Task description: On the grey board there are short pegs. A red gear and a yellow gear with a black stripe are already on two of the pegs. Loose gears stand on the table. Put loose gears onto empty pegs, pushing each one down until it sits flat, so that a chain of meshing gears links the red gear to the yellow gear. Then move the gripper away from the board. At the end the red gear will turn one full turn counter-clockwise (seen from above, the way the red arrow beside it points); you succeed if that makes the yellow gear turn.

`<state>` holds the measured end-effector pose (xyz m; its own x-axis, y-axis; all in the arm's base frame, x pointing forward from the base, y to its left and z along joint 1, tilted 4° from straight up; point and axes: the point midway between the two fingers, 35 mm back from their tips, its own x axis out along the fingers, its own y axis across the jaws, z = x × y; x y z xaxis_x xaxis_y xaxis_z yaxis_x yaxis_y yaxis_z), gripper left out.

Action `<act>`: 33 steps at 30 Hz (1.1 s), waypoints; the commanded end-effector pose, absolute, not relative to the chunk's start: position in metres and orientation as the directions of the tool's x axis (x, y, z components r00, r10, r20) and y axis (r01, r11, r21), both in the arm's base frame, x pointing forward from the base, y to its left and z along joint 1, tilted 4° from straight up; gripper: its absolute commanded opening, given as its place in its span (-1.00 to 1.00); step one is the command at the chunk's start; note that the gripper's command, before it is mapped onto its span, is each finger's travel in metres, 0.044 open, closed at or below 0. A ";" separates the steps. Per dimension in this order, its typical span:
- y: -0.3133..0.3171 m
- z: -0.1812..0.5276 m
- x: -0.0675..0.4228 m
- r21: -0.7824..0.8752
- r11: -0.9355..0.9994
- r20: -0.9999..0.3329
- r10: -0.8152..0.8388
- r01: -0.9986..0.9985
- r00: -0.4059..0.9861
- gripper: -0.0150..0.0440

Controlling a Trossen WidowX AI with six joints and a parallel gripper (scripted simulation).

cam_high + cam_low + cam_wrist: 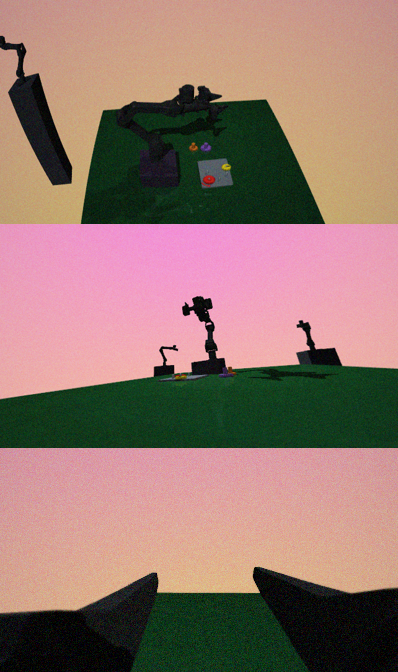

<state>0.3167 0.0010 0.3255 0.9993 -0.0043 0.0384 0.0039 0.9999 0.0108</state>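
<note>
The grey board [214, 165] [199, 377] lies flat on the green tabletop [260, 148] [198, 413], well in from the left and right edges in the top view and far from the far edge. The red gear [209, 179] [177, 375] sits on a peg near one board corner, beside the red arrow [206, 185]; the yellow gear [226, 167] [180, 377] is by the opposite side. Three bare pegs [219, 178] stand on the board. Between the board and the tabletop's far edge, the orange gear [193, 148] [230, 370] and the purple gear [206, 148] [225, 375] stand upright side by side, knobs up, both loose on the table.

The gripper [224, 101] [197, 306] [206, 574] is raised high, towards the far edge in the top view; its jaws are wide apart with nothing between them. The arm [155, 108] [211, 341] rises from a dark block [145, 180] [196, 367] to the left of the board, and its shadow [189, 128] [279, 374] falls on the green surface, apart from the board and gears.

Off the tabletop's left side stands a tall dark pedestal [34, 124] bearing another arm [20, 62]. The exterior view shows two more arms on blocks, behind the tabletop. The backdrop is plain pink to orange.
</note>
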 end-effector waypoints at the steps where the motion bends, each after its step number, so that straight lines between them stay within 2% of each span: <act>1: 0.002 0.323 0.318 0.006 1.000 0.029 -0.001 0.001 1.000 0.95; 6: 0.034 0.265 0.340 -0.108 0.988 -0.228 0.084 -0.111 0.970 1.00; 10: 0.065 0.207 0.346 -0.203 0.943 -0.464 0.145 -0.264 0.874 1.00; 15: 0.100 0.132 0.332 -0.268 0.819 -0.731 0.170 -0.508 0.661 1.00; 19: 0.122 0.076 0.304 -0.245 0.650 -0.897 0.130 -0.720 0.423 1.00; 23: 0.134 0.029 0.263 -0.134 0.434 -0.987 0.024 -0.891 0.160 1.00; 25: 0.131 0.017 0.250 -0.080 0.360 -0.997 -0.025 -0.929 0.076 1.00; 33: 0.127 0.015 0.249 -0.072 0.351 -0.997 -0.031 -0.934 0.065 1.00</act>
